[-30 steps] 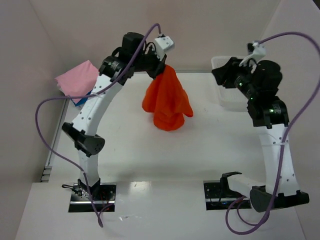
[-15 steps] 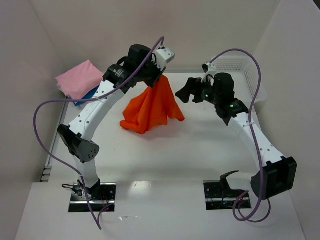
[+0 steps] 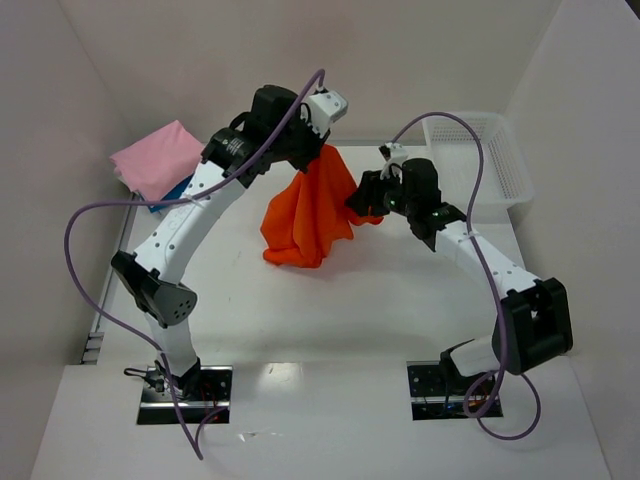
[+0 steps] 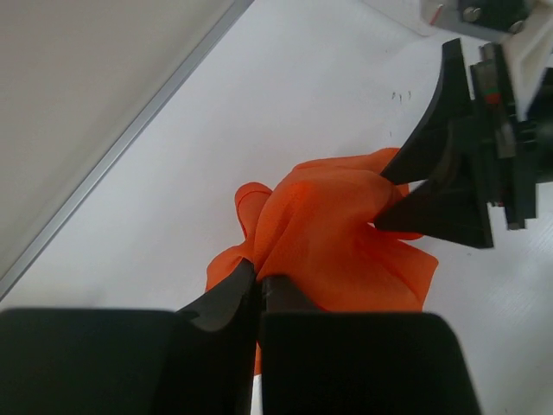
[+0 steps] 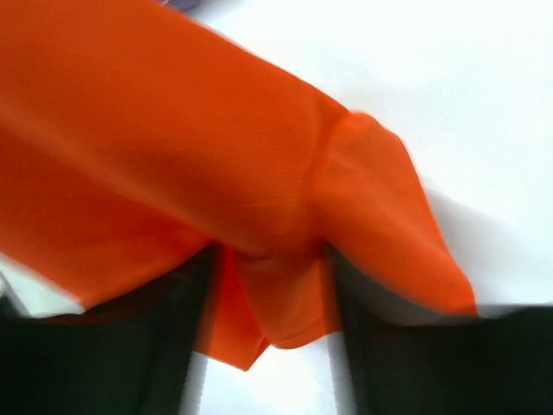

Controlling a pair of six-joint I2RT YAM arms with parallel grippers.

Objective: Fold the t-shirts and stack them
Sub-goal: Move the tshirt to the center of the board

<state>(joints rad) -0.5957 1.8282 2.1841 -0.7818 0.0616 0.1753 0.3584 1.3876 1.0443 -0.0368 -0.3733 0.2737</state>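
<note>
The orange t-shirt (image 3: 305,215) hangs bunched from my left gripper (image 3: 318,148), which is clamped on its top edge. The lower folds rest on the table (image 3: 400,300) toward the far middle. My worry from here is the right gripper (image 3: 362,205). It has a thick lump of cloth between its fingers, not a clean hem. I judge that closing now could catch several layers, or only a sliver that slides out once I draw the arms apart. A hard pull might also tug the shirt out of the left grip. That right gripper stands wide, jaws either side of a fold on the shirt's right flank, with cloth seeming to brush their inner faces and nothing pinched yet. The pink t-shirt (image 3: 155,158) lies at the far left, a blue one (image 3: 165,200) showing from under it
</note>
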